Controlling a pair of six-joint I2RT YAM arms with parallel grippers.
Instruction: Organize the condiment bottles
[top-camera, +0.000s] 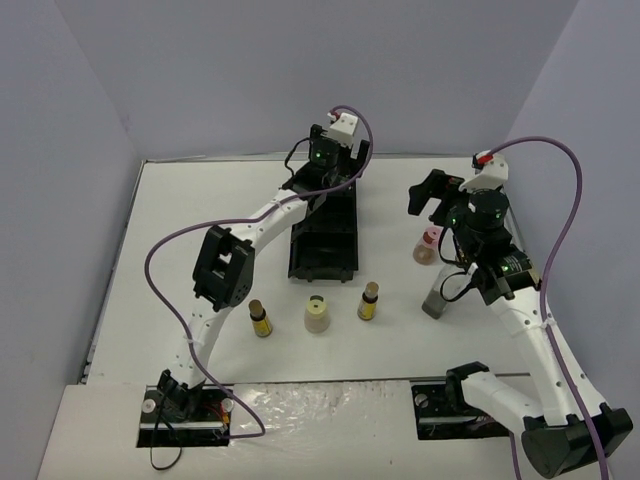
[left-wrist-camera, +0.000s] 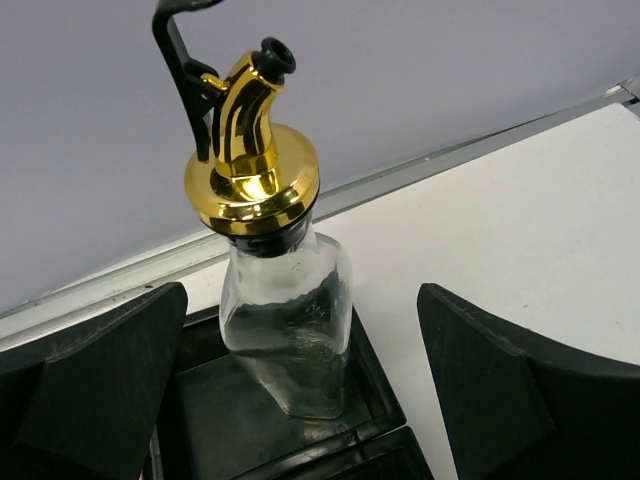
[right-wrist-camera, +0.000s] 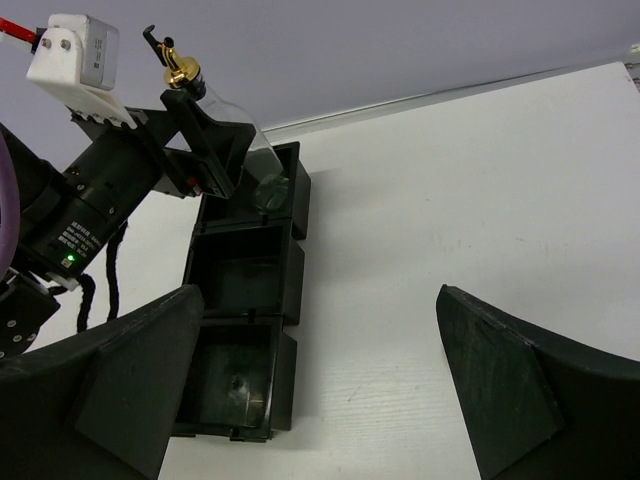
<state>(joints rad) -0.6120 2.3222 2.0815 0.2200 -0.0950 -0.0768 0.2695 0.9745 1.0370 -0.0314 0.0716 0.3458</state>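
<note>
Placement step, apparently at its end: the tall clear bottle (left-wrist-camera: 288, 330) stands in the far compartment of the tray (top-camera: 325, 250), the left gripper (left-wrist-camera: 302, 295) open around it without contact; the next move should withdraw the gripper clear of the gold spout (left-wrist-camera: 250, 150).

A robotics lab cell is showing: plain grey walls (top-camera: 300, 70) are standing just beyond the left gripper (top-camera: 330, 180), enclosing a white table (top-camera: 200, 200), purple cables (top-camera: 160, 260) looping behind it.
</note>
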